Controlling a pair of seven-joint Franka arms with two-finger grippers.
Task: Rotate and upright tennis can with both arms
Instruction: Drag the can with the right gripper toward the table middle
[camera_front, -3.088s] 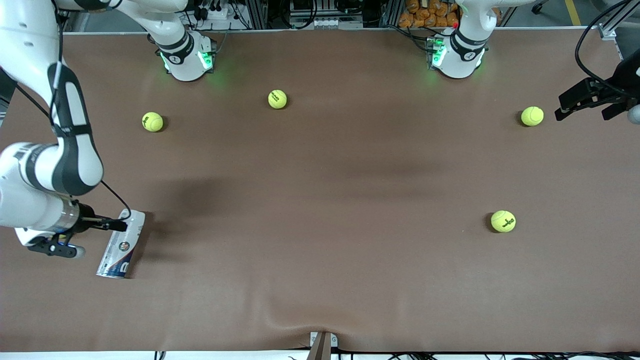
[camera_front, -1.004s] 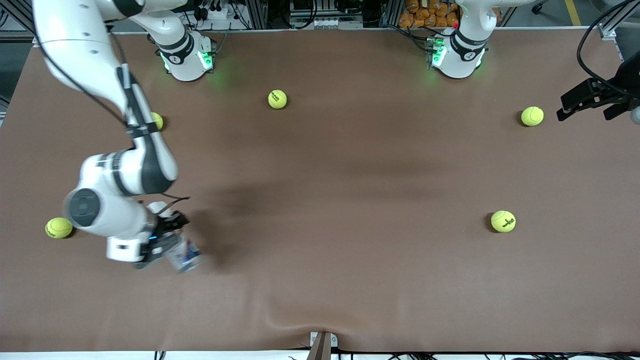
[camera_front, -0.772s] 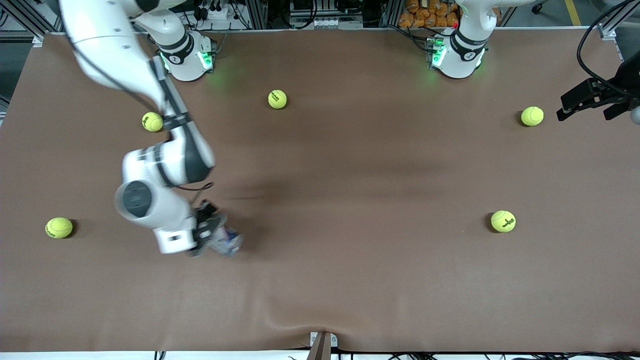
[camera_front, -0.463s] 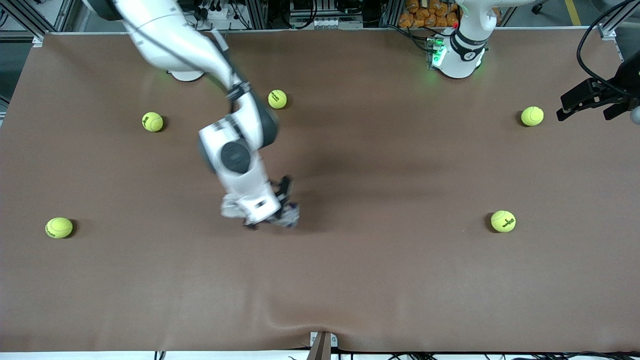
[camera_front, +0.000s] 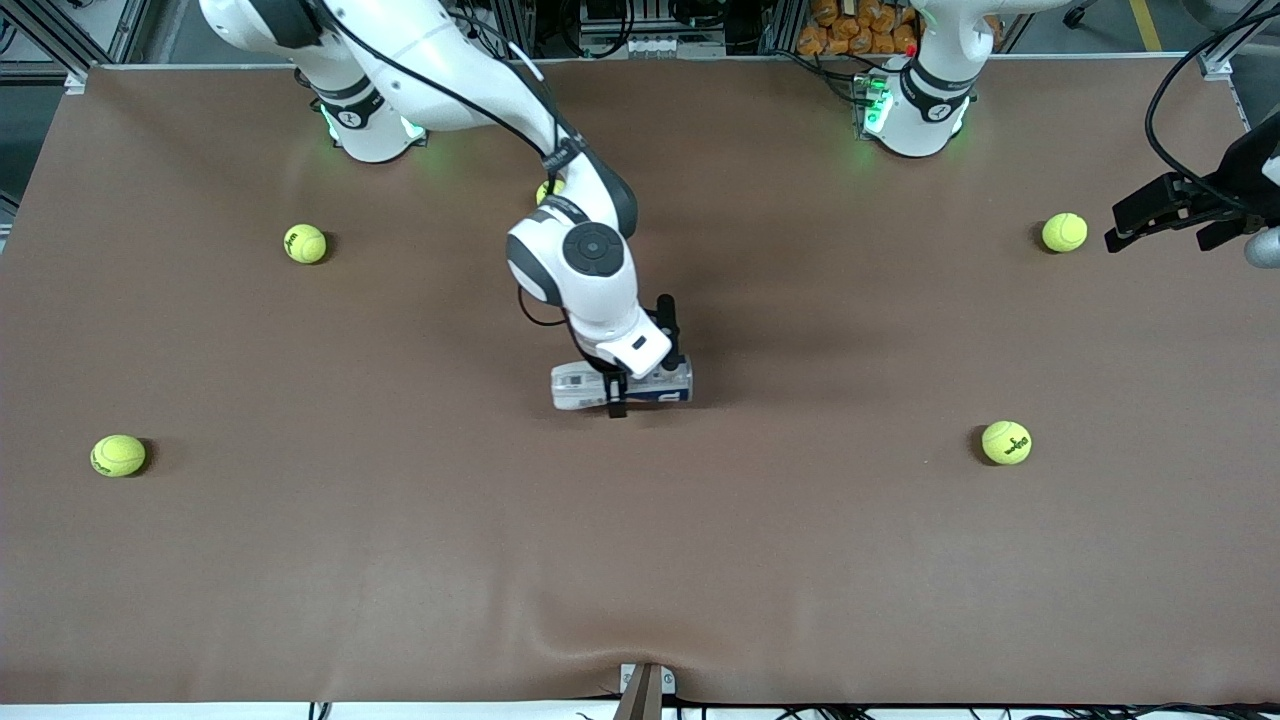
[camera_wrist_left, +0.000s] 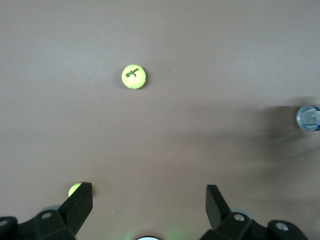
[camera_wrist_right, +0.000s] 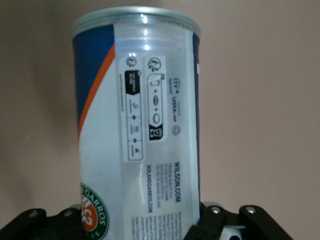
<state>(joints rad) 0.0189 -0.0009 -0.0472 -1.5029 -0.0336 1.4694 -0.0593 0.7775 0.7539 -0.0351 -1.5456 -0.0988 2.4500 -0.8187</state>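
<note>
The tennis can (camera_front: 578, 388) is held on its side just above the table's middle, its long axis running between the two arms' ends. My right gripper (camera_front: 645, 372) comes down from above and is shut on the can's middle. In the right wrist view the white, navy and orange-striped can (camera_wrist_right: 137, 100) fills the space between the black fingers (camera_wrist_right: 212, 222), silver rim pointing away. My left gripper (camera_front: 1160, 210) hangs open over the left arm's end of the table. Its own view shows the left gripper (camera_wrist_left: 147, 205) with nothing between the fingers, and the tennis can's end (camera_wrist_left: 308, 117) at the edge.
Yellow-green tennis balls are scattered on the brown table (camera_front: 800, 560): a ball (camera_front: 305, 243) and another ball (camera_front: 118, 455) toward the right arm's end, one ball (camera_front: 1064, 232) just beside the left gripper, a fourth ball (camera_front: 1006, 442), and a ball (camera_front: 546, 188) partly under the right arm.
The right arm has swung the can from the right arm's end of the table to the middle, turning it crosswise on the way. The left arm has barely moved.
</note>
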